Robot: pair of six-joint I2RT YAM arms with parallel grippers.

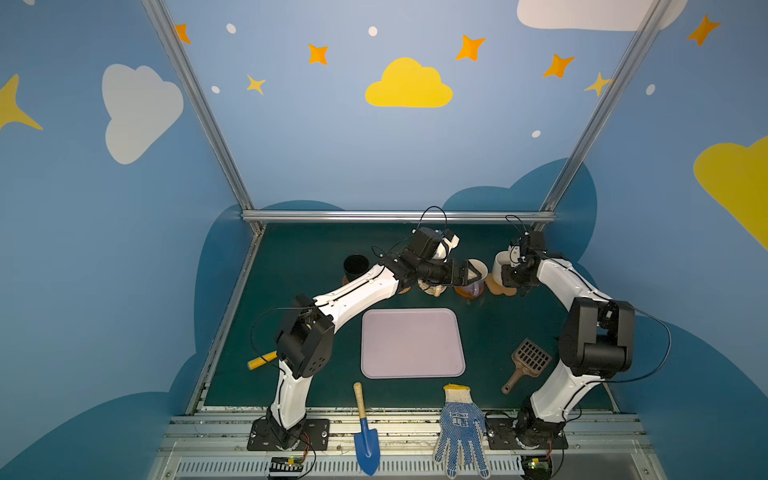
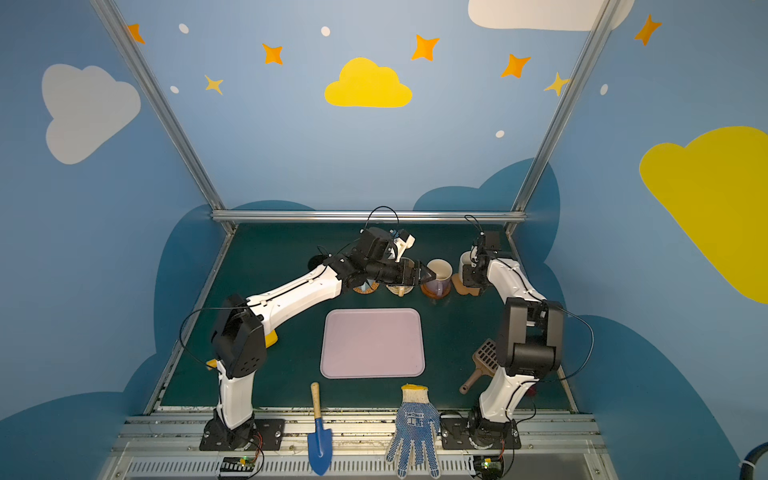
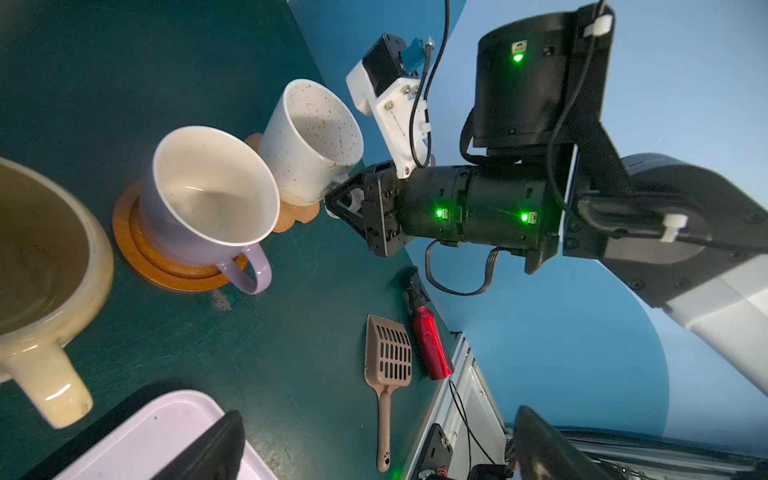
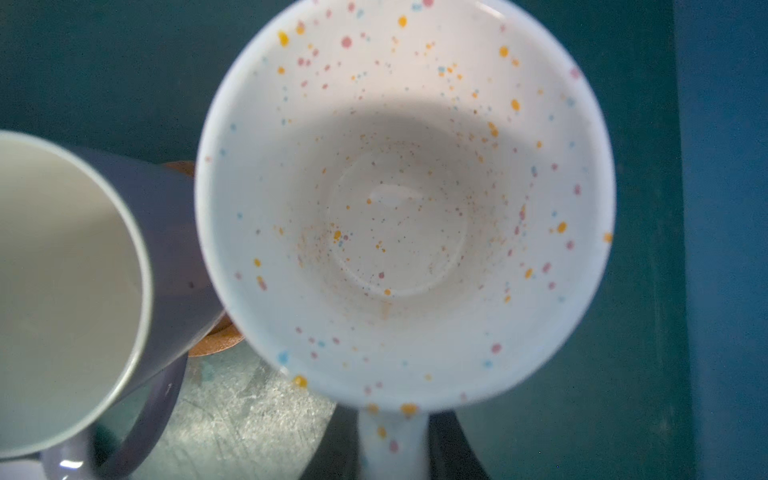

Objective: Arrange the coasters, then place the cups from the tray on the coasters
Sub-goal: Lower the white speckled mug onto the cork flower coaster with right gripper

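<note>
Right wrist view: your right end effector (image 4: pixel 399 451) is clamped on the handle of the speckled mug (image 4: pixel 399 199); left end effector (image 2: pixel 428 275) gapes empty beside the lavender mug (image 2: pixel 441 269).

We see a blue trowel (image 1: pixel 366 440) and a dotted glove (image 1: pixel 459 432) at the green table's (image 1: pixel 291 249) near edge. A brown slotted scoop (image 1: pixel 530 359) lies on the right with a red bottle (image 3: pixel 430 345) just beside it, and a yellow cylinder (image 1: pixel 262 360) on the left.

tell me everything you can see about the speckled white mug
The speckled mug is glossy cream-white ceramic, dotted with orange, pink and blue flecks, flaring to a wide round rim. It is empty and mouth-up, on or just over the tan cloud-shaped coaster, close beside the lavender mug. The right hand is shut on its handle.
</note>
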